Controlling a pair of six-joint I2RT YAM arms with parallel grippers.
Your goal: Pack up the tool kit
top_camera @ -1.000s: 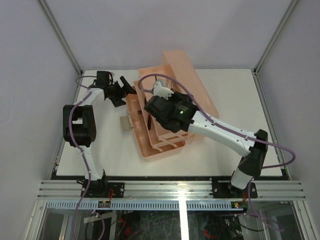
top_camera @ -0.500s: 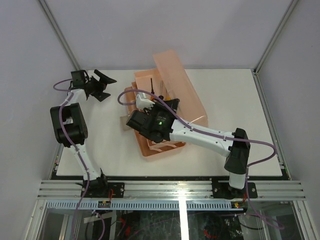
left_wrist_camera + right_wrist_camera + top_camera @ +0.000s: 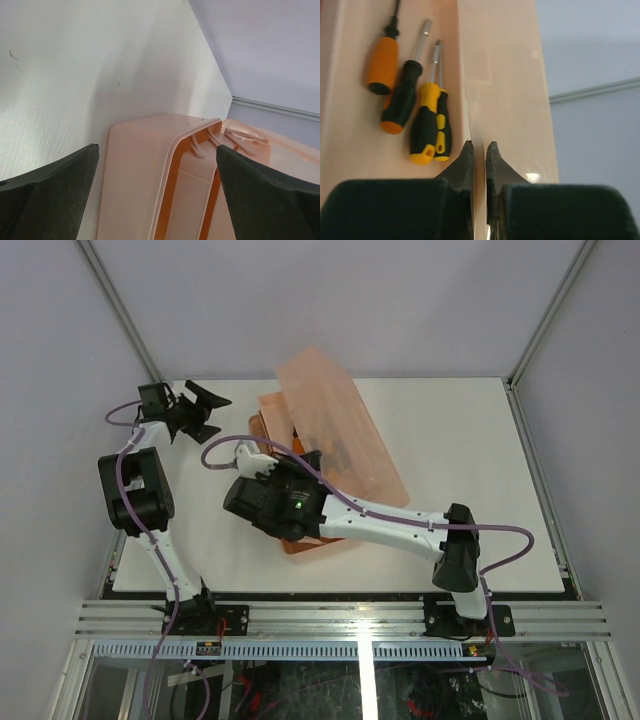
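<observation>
The tool kit is a salmon-pink translucent toolbox [image 3: 312,538] lying across the middle of the table. Its hinged lid [image 3: 335,425] is tilted over the base. My right gripper [image 3: 479,150] is shut on the thin edge of that lid, one finger on each side. In the top view the right gripper [image 3: 270,455] sits at the box's left side. Several screwdrivers [image 3: 425,125] with orange and yellow-black handles lie inside, just left of the fingers. My left gripper [image 3: 210,412] hangs open at the far left corner, holding nothing. In its wrist view the left gripper [image 3: 157,200] faces a corner of the toolbox [image 3: 135,175].
The white table top [image 3: 480,470] is bounded by grey walls on three sides and a metal rail [image 3: 340,618] at the near edge. The right arm [image 3: 400,525] stretches across the near part of the table.
The right gripper has swung the lid over toward the left and down over the base. The left arm pulled back to the far left corner, then stayed still.
</observation>
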